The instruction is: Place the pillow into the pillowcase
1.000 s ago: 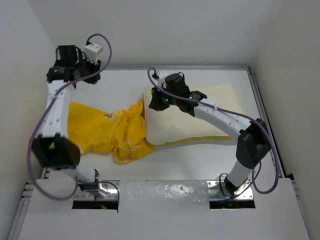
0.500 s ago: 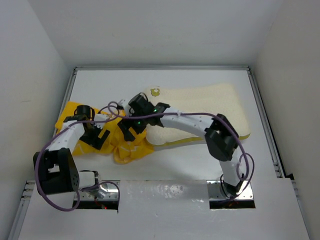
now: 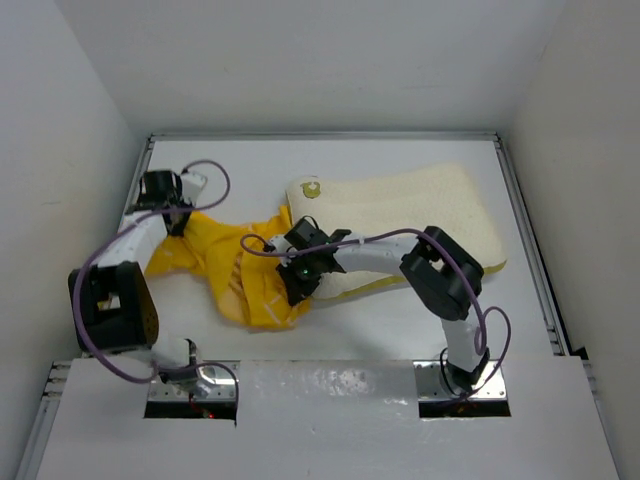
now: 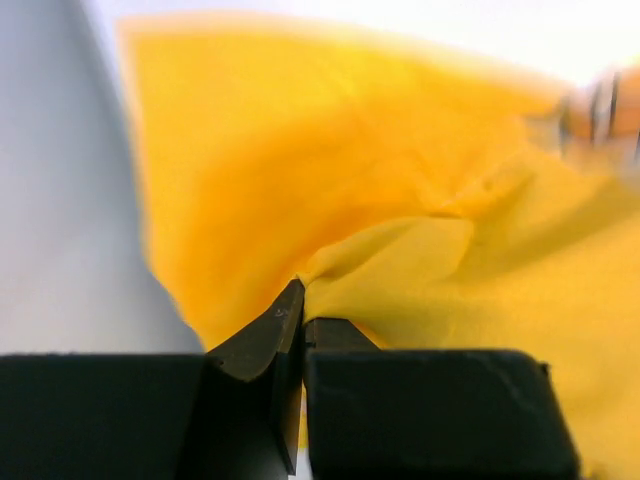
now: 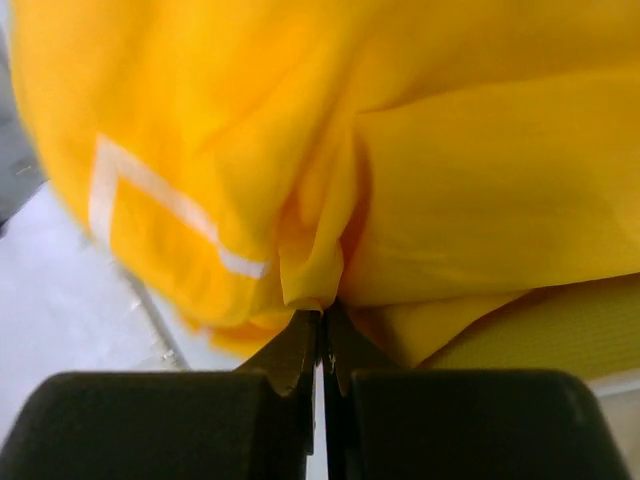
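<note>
Seen from above, a white tabletop [image 3: 400, 320] holds a large cream-white quilted pillow [image 3: 410, 215] on its right half. The pillow lies flat, with a small yellow-green mark [image 3: 312, 186] near its far left corner. A bright yellow pillowcase [image 3: 225, 265] lies crumpled to the left of it, and its bunched edge touches the pillow's left end. Almost all of the pillow is outside the case.

The left pincer [image 4: 303, 310] is at the far left of the tabletop, its jaws clamped together on a small raised fold of the yellow cloth. The right pincer [image 5: 325, 315] is at the pillow's near left corner, its jaws pressed shut on a gathered pleat of the pillowcase. Just beneath that pleat a strip of plain olive-yellow fabric shows.

The insertion looks barely begun.

- **Slipping:** each grip holds only a thin pinch of cloth, so a hard pull could slip it free.
- **Closed mouth:** whether either pinch has caught one layer or both cannot be told. Both layers would keep the mouth closed against the pillow.
- **Pillow shifting:** the cloth is heavily bunched, so pulling it could drag or fold the pillow's end instead of sliding over it.
</note>
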